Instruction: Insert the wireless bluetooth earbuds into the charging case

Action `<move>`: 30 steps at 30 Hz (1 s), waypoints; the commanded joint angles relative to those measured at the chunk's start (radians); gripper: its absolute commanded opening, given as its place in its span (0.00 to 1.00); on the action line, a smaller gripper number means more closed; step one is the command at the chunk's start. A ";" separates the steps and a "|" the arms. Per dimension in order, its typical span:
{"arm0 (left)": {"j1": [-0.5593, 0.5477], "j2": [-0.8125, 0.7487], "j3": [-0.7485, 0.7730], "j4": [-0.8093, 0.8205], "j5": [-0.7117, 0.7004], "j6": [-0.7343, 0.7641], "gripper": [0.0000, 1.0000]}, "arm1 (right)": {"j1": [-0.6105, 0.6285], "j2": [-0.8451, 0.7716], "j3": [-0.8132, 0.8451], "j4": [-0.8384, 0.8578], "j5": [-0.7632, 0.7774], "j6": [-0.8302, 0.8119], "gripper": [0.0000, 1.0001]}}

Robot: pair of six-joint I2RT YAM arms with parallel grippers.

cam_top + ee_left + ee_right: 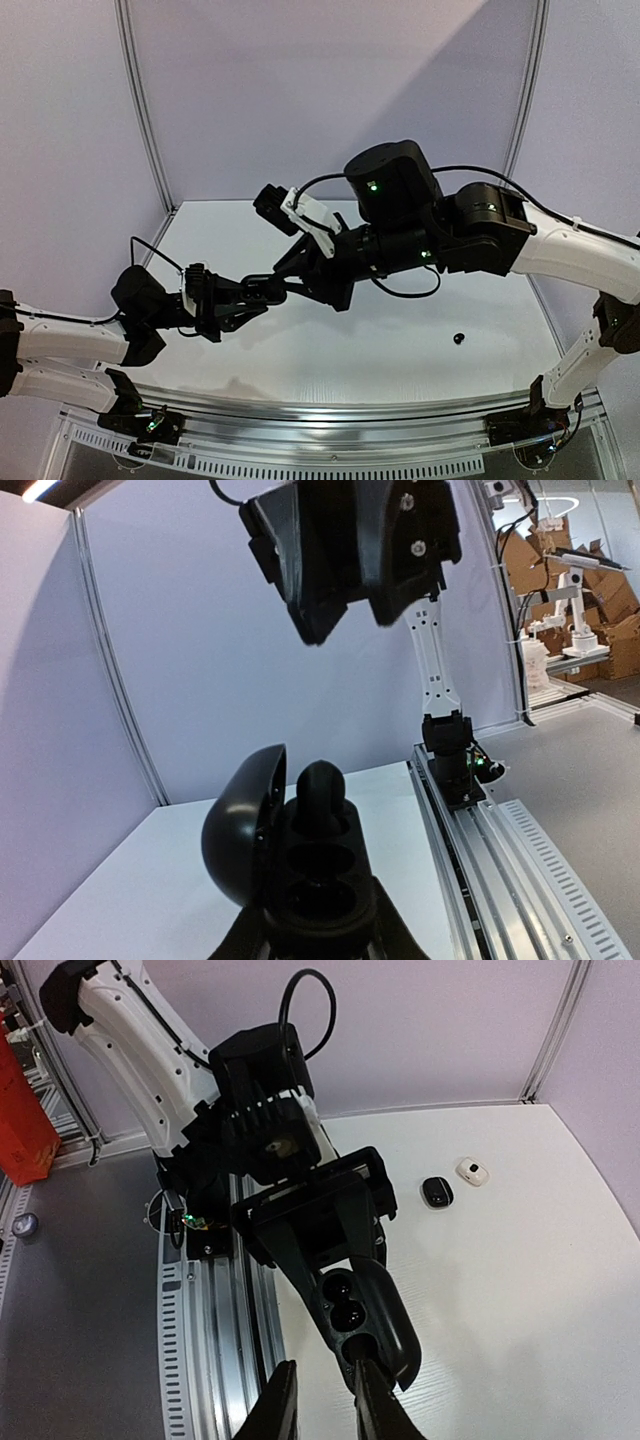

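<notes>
**Open case held up, one earbud loose on the table**

A ribbed aluminium rail (330,415) runs along the near edge of the white table (400,360), below and in front of the black oval plastic charging case (320,880). On the table to the right of the case, and well apart from it, lies a tiny black wireless earbud (459,338), touched by nothing.

The left gripper (340,1265) holds the charging case clear of the table, its fingers clamped on the base from both sides. The case is open. Its domed lid (245,825) stands up along one side and two round wells show in the base. At the end of the case farthest from the left wrist a rounded black shape (320,790) rises above the wells; whether it is an earbud seated there I cannot tell.

The right gripper (325,1375) hangs just above that same end of the case, fingers a narrow gap apart, with nothing visible between them.

Beyond the case, in the right wrist view, two small oval pieces sit near each other on the table, one black (436,1192) and one whitish (471,1170). They are too small to tell whether they are cases or earbuds.
</notes>
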 commanded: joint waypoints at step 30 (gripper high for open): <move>0.012 0.006 0.005 -0.018 0.007 0.007 0.00 | 0.006 0.074 0.060 -0.064 0.094 -0.120 0.25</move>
